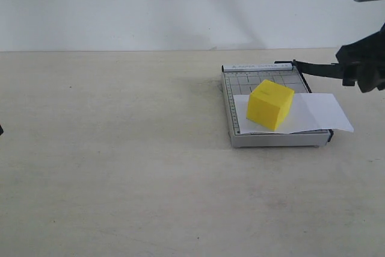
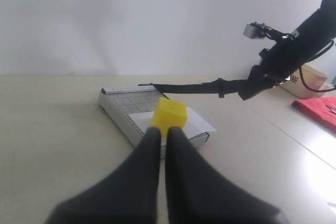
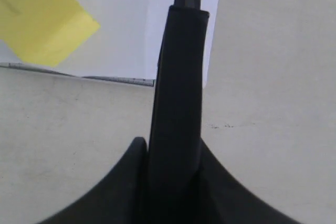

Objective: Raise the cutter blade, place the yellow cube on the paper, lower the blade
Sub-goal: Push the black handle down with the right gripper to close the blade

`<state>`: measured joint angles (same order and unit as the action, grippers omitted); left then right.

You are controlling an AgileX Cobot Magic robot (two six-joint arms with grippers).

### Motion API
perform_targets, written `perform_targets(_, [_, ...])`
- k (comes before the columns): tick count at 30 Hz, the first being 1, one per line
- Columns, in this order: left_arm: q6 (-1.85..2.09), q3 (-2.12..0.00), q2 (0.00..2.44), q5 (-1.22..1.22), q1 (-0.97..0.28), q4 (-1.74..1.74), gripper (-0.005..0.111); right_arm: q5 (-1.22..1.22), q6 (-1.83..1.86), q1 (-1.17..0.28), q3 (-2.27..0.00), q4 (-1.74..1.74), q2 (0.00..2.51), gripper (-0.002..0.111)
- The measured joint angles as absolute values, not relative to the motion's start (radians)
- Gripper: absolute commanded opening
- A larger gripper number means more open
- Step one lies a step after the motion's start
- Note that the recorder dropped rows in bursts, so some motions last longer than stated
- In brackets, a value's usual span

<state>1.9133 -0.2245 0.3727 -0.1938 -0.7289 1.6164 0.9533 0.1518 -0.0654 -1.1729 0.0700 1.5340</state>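
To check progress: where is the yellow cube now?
In the exterior view, right of centre, the yellow cube sits on the paper on the trimmer board.

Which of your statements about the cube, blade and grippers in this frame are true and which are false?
1. The yellow cube sits on the paper. True.
2. The cutter blade lies flat on the trimmer board. False: it is raised, with the right gripper closed on its handle.
3. The left gripper holds the cube. False: it is shut, empty and apart from the cube.
4. The paper overhangs one edge of the board. True.
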Motion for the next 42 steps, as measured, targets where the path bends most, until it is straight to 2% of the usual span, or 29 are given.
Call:
perform_targets(16, [1.923,-0.225,0.373,-0.194,-0.729,1.616,0.004,0.646,0.172,-0.062,-0.825,0.165,1.538,0.0])
perform_targets(35, [1.923,-0.225,0.373,-0.196,-0.729,1.616,0.004,0.341,0.2,-0.062,-0.622,0.232,1.536,0.0])
perform_targets(42, [1.923,-0.225,0.373,-0.196,-0.729,1.616,0.004,0.301,0.202,-0.065,-0.601,0.239,1.536,0.0])
